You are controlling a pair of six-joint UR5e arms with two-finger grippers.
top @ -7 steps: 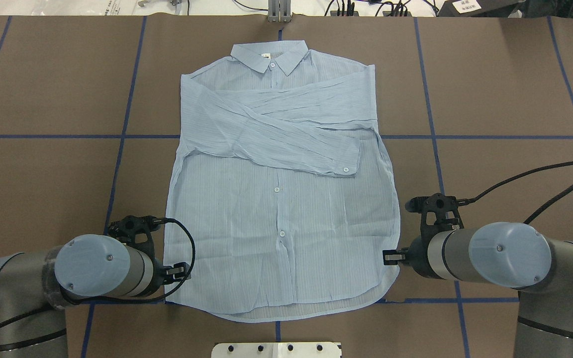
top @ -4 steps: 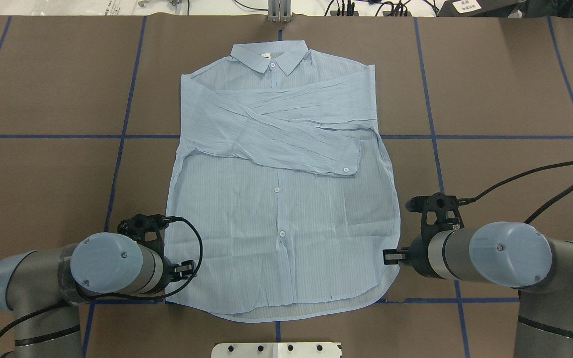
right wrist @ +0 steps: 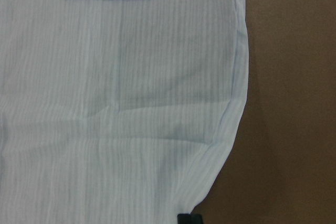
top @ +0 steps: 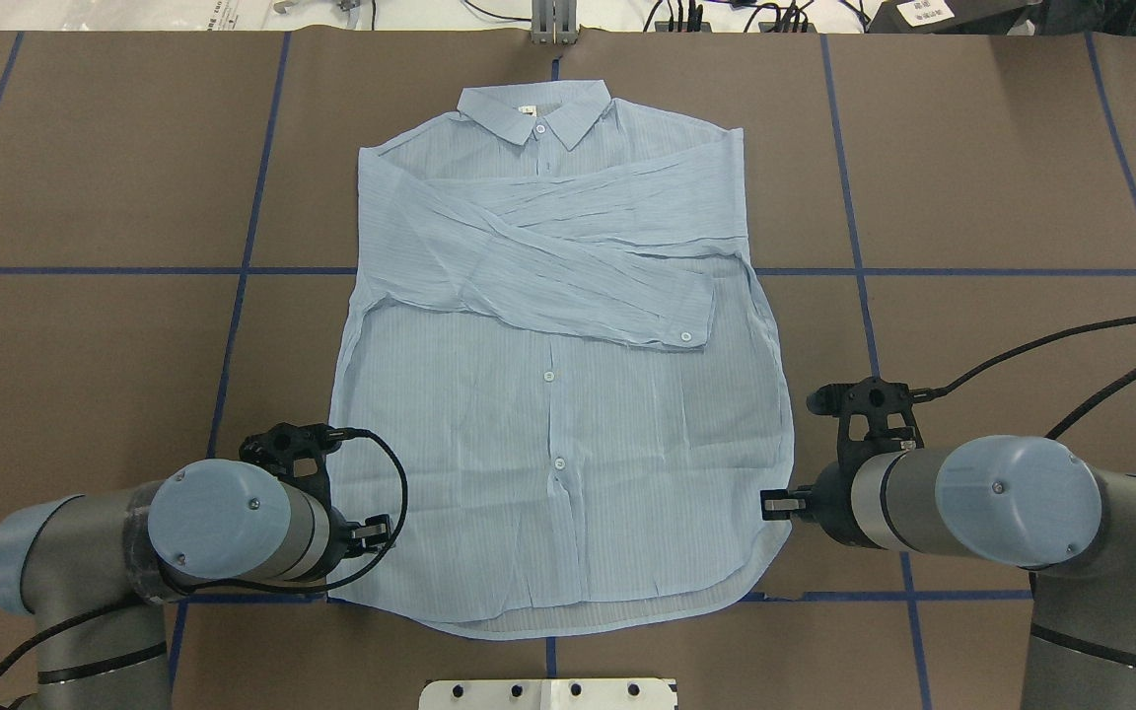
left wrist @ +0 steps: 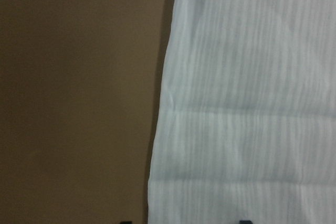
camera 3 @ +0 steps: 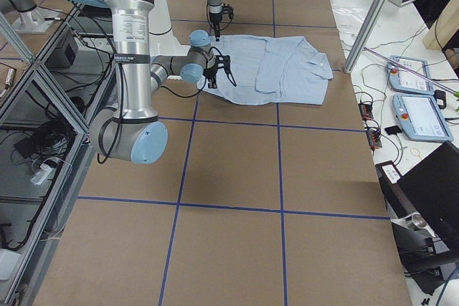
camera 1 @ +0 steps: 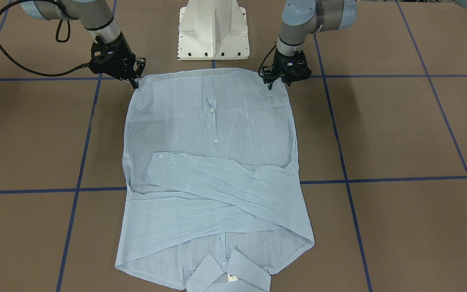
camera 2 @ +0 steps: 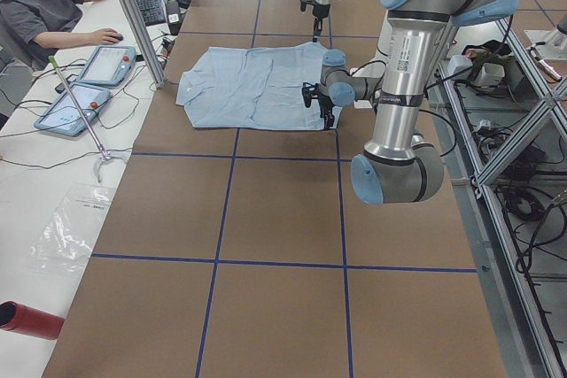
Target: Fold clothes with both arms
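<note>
I am watching the shirt [top: 548, 444] lying flat and face up in the middle of the table [top: 85, 177], collar [top: 535, 110] pointing away from the robot and hem toward it. Both sleeves [top: 568, 266] are lying crossed over the chest, so I am judging that the next fold is hem up to collar. That is why both arms are sitting low at the two near corners. The right hand [top: 773, 504] is raised a little at the hem corner on its side. In its wrist view the fingertips are showing pressed together right where the cloth edge ends, so it seems to be pinching the shirt there, though I am not seeing the cloth between them. The left hand [top: 374, 537] is hovering just over the opposite side edge with its fingers wide apart. Its wrist view is showing the edge running between the two tips, lined up for a matching pinch. The cloth is looking thin and limp, so I am expecting uneven grips to skew the fold. The table is wearing brown paper crossed by blue tape lines [top: 134, 269], with the white base [camera 1: 213, 28] at the robot's edge. A person [camera 2: 44, 15] is sitting at a side desk with tablets [camera 2: 106, 64].
</note>
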